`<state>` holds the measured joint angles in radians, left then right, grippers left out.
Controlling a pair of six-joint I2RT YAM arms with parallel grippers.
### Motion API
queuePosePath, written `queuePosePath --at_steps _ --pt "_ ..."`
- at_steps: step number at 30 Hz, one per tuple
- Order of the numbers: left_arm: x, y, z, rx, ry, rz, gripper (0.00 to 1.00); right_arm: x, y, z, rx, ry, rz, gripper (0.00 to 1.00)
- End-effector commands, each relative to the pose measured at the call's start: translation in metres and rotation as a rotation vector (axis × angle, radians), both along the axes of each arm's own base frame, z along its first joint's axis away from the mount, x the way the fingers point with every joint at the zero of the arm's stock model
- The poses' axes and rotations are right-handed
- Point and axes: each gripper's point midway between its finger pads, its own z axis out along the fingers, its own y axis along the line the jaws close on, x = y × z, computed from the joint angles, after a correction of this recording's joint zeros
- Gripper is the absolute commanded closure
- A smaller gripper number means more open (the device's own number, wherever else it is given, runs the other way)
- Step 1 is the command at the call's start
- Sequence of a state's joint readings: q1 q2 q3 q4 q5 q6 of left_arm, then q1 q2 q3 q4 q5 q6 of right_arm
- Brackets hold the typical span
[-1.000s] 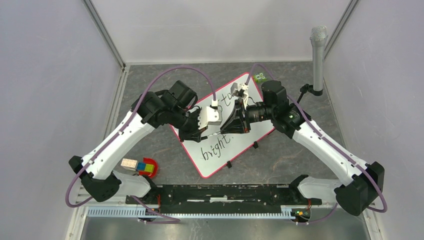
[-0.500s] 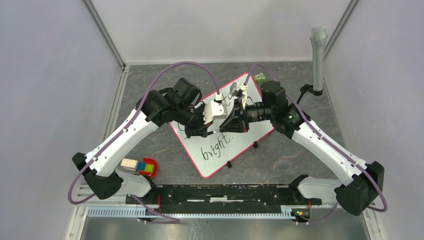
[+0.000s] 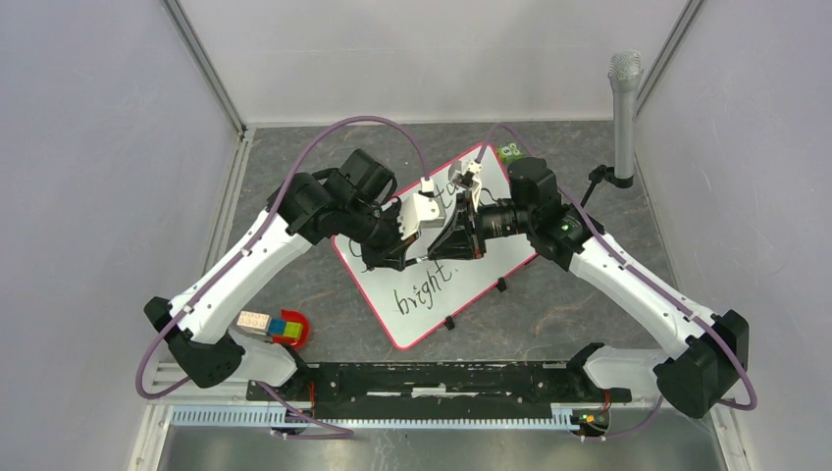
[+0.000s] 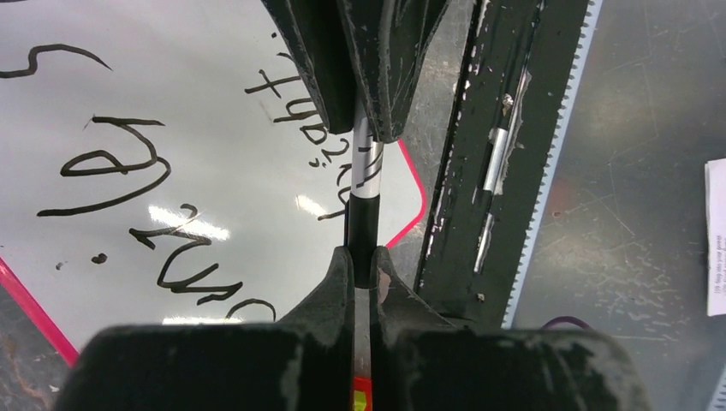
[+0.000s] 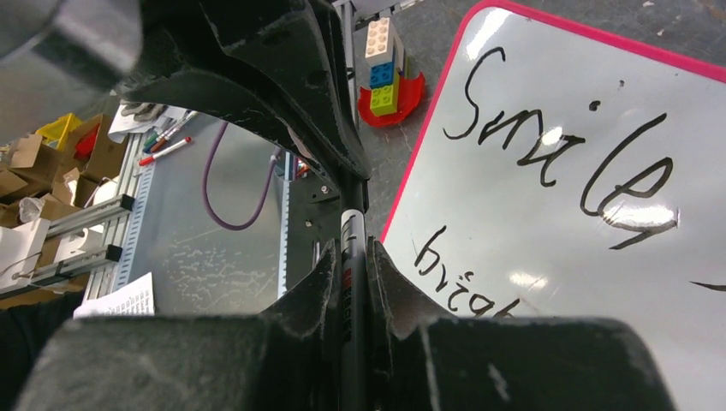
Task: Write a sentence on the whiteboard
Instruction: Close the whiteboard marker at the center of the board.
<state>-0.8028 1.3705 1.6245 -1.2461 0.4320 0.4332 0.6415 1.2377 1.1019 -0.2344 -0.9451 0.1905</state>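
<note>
The whiteboard (image 3: 471, 280) lies flat and askew at the middle of the table (image 3: 569, 314); the sentence (image 5: 556, 154) crosses it in black script; above it the left gripper (image 4: 363, 261) and right gripper (image 5: 352, 257) meet tip to tip, each clamped on one end of the same marker (image 4: 365, 171); a toy-brick stack (image 3: 273, 326) sits near the left arm's base.

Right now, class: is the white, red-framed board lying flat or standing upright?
Flat: the whiteboard lies face-up on the grey tabletop, black handwriting readable from above.
</note>
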Motion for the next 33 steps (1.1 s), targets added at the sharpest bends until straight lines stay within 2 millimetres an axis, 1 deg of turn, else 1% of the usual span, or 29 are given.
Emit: queuePosePath --at_steps 1,3,5,10,14,18,19,20,21,23,24,26,30,32,33 --pt "0.004 -0.081 0.102 -0.448 -0.093 -0.148 0.98 -0.008 0.021 0.0 0.029 -0.041 0.058 1.0" --pt "-0.001 -0.086 0.113 -0.486 -0.066 -0.166 0.98 -0.011 0.022 -0.002 0.021 -0.057 0.073 1.0" --pt "-0.003 -0.09 0.119 -0.509 -0.047 -0.176 0.98 -0.013 0.023 -0.004 0.019 -0.064 0.085 1.0" --pt "-0.003 -0.092 0.115 -0.505 -0.044 -0.189 0.98 -0.015 0.024 0.0 0.027 -0.069 0.097 1.0" --pt "-0.001 -0.084 0.105 -0.467 -0.068 -0.17 0.98 -0.01 0.022 0.004 0.018 -0.101 0.085 1.0" --pt "0.002 -0.067 0.08 -0.383 -0.077 -0.134 0.98 0.005 0.016 0.014 0.015 -0.126 0.037 1.0" --pt "0.002 -0.062 0.074 -0.367 -0.077 -0.132 0.98 0.01 0.013 0.016 0.014 -0.13 0.024 0.97" --pt "0.003 -0.057 0.066 -0.348 -0.068 -0.122 0.98 0.013 0.011 0.02 0.017 -0.14 0.013 0.93" --pt "0.005 -0.052 0.063 -0.339 -0.067 -0.11 0.98 0.017 0.009 0.024 0.019 -0.15 0.003 0.86" --pt "0.012 -0.04 0.054 -0.317 -0.055 -0.075 0.98 0.025 0.005 0.033 0.024 -0.175 -0.017 0.79" --pt "0.015 -0.035 0.05 -0.311 -0.048 -0.061 0.98 0.029 0.002 0.04 0.028 -0.194 -0.031 0.73" --pt "0.022 -0.025 0.046 -0.305 -0.04 -0.033 0.98 0.037 -0.001 0.051 0.034 -0.228 -0.06 0.59" --pt "0.027 -0.013 0.034 -0.282 -0.039 -0.01 0.98 0.051 -0.008 0.077 0.05 -0.293 -0.107 0.37" --pt "0.027 -0.01 0.03 -0.273 -0.041 -0.008 0.98 0.059 -0.011 0.091 0.061 -0.325 -0.133 0.22" --pt "0.028 -0.008 0.028 -0.27 -0.039 -0.001 0.98 0.062 -0.013 0.1 0.069 -0.343 -0.148 0.12"
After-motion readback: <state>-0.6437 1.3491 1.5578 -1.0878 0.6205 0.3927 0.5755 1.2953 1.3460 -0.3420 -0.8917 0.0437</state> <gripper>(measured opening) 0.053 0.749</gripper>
